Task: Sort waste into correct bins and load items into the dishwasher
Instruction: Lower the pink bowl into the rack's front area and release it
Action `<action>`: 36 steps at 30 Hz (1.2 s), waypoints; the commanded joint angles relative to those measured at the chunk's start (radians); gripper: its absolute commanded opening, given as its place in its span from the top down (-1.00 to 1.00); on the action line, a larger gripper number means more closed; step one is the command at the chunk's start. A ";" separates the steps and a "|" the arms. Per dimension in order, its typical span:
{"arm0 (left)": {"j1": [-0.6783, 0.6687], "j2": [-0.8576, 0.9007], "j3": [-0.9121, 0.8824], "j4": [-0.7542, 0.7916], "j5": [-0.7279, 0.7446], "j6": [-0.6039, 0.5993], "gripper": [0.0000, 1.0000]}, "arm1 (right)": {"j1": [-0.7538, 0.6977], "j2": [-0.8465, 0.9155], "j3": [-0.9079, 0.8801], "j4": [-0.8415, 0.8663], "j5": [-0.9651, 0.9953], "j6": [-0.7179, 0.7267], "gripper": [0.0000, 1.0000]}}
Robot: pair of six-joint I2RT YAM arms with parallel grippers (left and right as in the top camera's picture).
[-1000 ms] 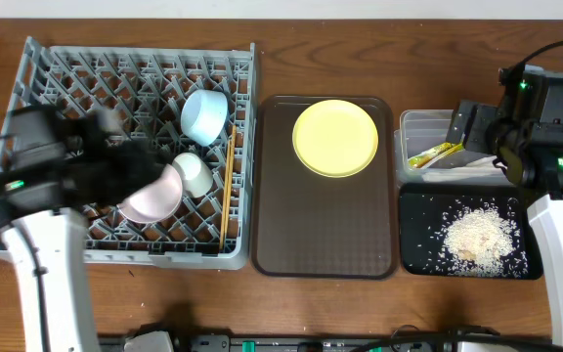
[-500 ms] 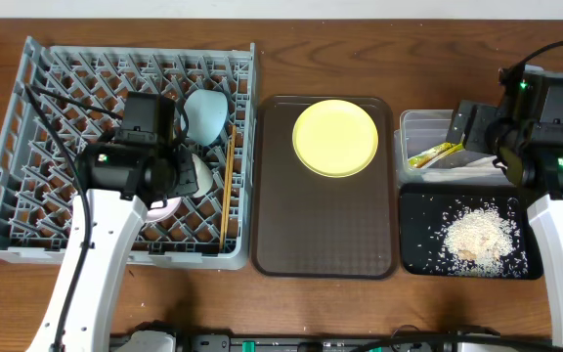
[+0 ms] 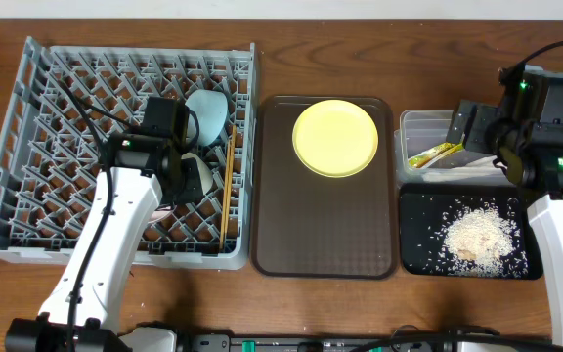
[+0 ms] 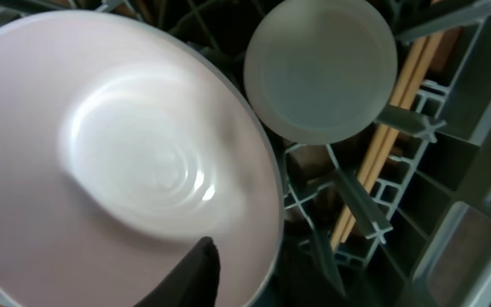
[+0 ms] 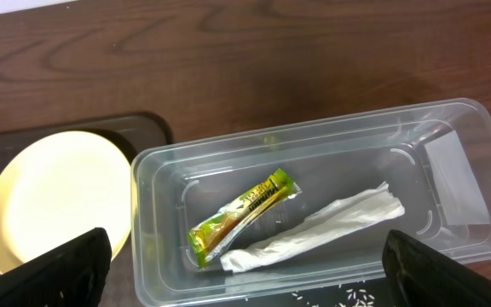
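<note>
From above, the left arm is down in the rack beside the cup. The plate lies on the brown tray.

Left wrist: one of the left fingers is at a pink bowl's rim, and I can't tell if it grips.

Right wrist: the right fingers are wide apart and empty, over the tub with the packet and wrapper.
</note>
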 commanded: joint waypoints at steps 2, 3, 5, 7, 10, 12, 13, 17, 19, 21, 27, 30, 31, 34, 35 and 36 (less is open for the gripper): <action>-0.003 -0.004 -0.003 -0.005 -0.027 -0.006 0.53 | -0.006 0.004 0.008 -0.002 0.010 0.010 -0.99; -0.003 -0.004 -0.003 -0.006 -0.027 -0.006 0.54 | -0.006 0.004 0.008 -0.002 0.010 0.010 -0.99; -0.003 -0.004 -0.005 -0.009 -0.027 -0.006 0.54 | -0.006 0.004 0.008 -0.002 0.010 0.010 -0.99; -0.003 -0.003 -0.027 -0.002 -0.027 -0.006 0.54 | -0.006 0.004 0.008 -0.002 0.010 0.010 -0.98; -0.003 -0.003 -0.082 0.043 -0.027 -0.006 0.54 | -0.006 0.004 0.008 -0.002 0.010 0.010 -0.98; -0.003 -0.003 -0.097 0.059 -0.035 -0.006 0.60 | -0.006 0.004 0.008 -0.002 0.010 0.010 -0.99; -0.003 -0.004 -0.097 0.060 -0.052 -0.006 0.75 | -0.006 0.004 0.008 -0.002 0.010 0.010 -0.99; -0.002 -0.024 -0.065 0.050 -0.068 -0.006 0.85 | -0.006 0.004 0.008 -0.002 0.010 0.010 -0.99; -0.002 -0.049 -0.034 0.039 -0.068 -0.005 0.85 | -0.006 0.004 0.008 -0.002 0.010 0.010 -0.99; -0.002 -0.083 0.006 0.026 -0.068 -0.005 0.85 | -0.006 0.004 0.008 -0.002 0.010 0.010 -0.98; 0.058 -0.209 0.092 0.013 0.298 0.031 0.85 | -0.006 0.004 0.008 -0.002 0.010 0.010 -0.98; 0.142 -0.211 0.091 -0.012 0.547 0.100 0.85 | -0.006 0.004 0.008 -0.002 0.010 0.010 -0.98; 0.181 -0.202 0.091 -0.030 0.631 0.134 0.85 | -0.006 0.004 0.008 -0.002 0.010 0.010 -0.98; 0.287 -0.165 0.089 -0.092 0.829 0.232 0.85 | -0.006 0.004 0.008 -0.002 0.010 0.010 -0.99; 0.323 -0.147 0.089 -0.119 0.895 0.276 0.85 | -0.006 0.004 0.008 -0.002 0.010 0.010 -0.99; 0.355 -0.130 0.089 -0.144 0.948 0.317 0.85 | -0.006 0.004 0.008 -0.002 0.010 0.010 -0.99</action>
